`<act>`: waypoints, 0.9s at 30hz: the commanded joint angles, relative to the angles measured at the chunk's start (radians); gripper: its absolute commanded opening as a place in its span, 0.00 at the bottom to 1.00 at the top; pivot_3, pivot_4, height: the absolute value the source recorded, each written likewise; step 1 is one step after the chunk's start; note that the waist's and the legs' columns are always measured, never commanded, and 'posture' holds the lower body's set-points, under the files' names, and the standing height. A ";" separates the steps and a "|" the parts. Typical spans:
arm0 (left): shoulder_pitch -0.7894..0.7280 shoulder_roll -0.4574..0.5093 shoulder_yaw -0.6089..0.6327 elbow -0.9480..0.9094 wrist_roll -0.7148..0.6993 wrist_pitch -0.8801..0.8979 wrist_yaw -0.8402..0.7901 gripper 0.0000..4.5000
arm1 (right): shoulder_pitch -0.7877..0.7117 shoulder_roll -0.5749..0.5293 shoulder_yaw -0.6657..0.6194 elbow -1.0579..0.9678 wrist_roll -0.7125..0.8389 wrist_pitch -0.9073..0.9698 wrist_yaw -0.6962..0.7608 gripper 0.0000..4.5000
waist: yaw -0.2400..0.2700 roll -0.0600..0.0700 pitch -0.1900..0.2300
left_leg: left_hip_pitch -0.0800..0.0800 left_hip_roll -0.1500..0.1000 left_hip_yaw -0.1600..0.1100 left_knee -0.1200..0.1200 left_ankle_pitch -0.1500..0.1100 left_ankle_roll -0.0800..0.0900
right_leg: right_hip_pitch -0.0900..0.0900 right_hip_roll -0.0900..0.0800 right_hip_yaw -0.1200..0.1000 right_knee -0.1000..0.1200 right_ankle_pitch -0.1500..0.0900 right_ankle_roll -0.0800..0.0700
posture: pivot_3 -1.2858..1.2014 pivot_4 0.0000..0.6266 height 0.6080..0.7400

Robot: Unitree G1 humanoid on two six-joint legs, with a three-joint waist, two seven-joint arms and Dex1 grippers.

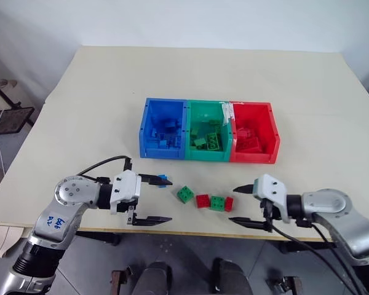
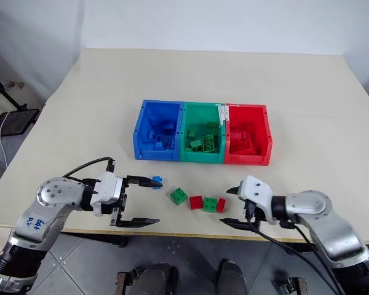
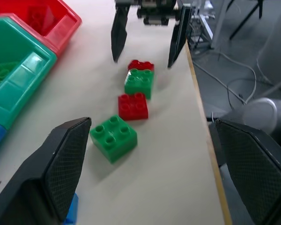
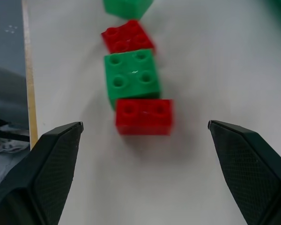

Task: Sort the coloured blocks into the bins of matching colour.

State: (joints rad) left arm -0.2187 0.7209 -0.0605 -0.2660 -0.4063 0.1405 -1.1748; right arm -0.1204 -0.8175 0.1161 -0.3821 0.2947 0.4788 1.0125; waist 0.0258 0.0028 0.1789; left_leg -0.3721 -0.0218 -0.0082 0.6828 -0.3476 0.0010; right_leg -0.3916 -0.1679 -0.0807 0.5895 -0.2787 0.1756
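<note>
Left gripper (image 1: 157, 198) is hovering at the table's (image 1: 80, 110) near edge, about 7 o'clock from the bins, fingers spread wide, nothing between them, pointing right toward the loose blocks. A small blue block (image 1: 163, 180) is sitting just by its far fingertip. Next right, a lone green block (image 1: 185, 194) is lying tilted, slightly apart from a short row: red block (image 1: 203, 201), green block (image 1: 217, 203), then a smaller red block (image 1: 229, 204), these three touching or nearly touching side by side. All are lying near the front edge, at 6 o'clock from the bins. Right gripper (image 1: 241, 205) is sitting just right of that row, fingers wide apart and empty, pointing left at the small red block. Up the table at 12 o'clock from the loose blocks, the three joined bins are sitting in a line: blue bin (image 1: 146, 123) with blue blocks inside, green bin (image 1: 200, 108) with green blocks, red bin (image 1: 273, 132) with red blocks.
</note>
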 commanded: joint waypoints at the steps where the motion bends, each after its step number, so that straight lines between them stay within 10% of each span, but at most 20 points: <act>1: 0.014 0.012 0.034 -0.046 -0.025 0.004 0.008 1.00 | -0.009 0.008 0.006 -0.021 -0.002 0.011 -0.017 0.99 | -0.001 0.000 0.000 | 0.000 0.000 0.000 0.000 0.000 0.000 | 0.000 0.000 0.000 0.000 0.000 0.000 | 0.52 0.24 1.00; 5: 0.019 0.013 0.037 -0.051 -0.016 0.003 0.010 1.00 | -0.013 0.015 0.026 0.008 -0.025 -0.006 -0.026 0.86 | -0.001 0.000 0.000 | 0.000 0.000 0.000 0.000 0.000 0.000 | 0.000 0.000 0.000 0.000 0.000 0.000 | 0.52 0.24 1.00; 12: 0.015 0.012 0.043 -0.041 -0.008 -0.010 0.015 1.00 | -0.024 0.043 0.037 0.028 -0.028 -0.013 -0.036 0.32 | -0.003 0.000 0.000 | 0.001 0.000 0.000 0.000 0.000 0.000 | 0.000 0.000 0.000 0.000 0.000 0.000 | 0.52 0.24 1.00; 19: 0.001 -0.003 0.062 -0.019 -0.015 -0.019 0.040 1.00 | 0.009 0.029 -0.060 0.007 0.018 -0.005 -0.049 0.32 | 0.000 0.000 0.000 | 0.001 0.001 0.000 0.000 0.000 0.000 | 0.000 0.001 0.000 0.000 0.000 0.000 | 0.52 0.24 1.00; 27: -0.050 -0.095 0.173 0.001 -0.066 0.047 0.221 1.00 | -0.284 0.137 -0.308 0.169 0.160 0.028 -0.202 0.32 | -0.007 0.000 0.000 | 0.002 0.002 0.001 0.000 -0.001 -0.001 | 0.000 0.002 0.000 0.001 0.000 0.000 | 0.52 0.24 1.00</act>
State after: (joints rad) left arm -0.2635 0.6296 0.0768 -0.2552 -0.4488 0.1803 -0.9829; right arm -0.3932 -0.6944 -0.1631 -0.2382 0.4320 0.5179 0.8404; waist 0.0193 0.0029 0.1788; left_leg -0.3701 -0.0198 -0.0069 0.6826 -0.3486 -0.0004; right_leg -0.3921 -0.1661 -0.0808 0.5910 -0.2787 0.1756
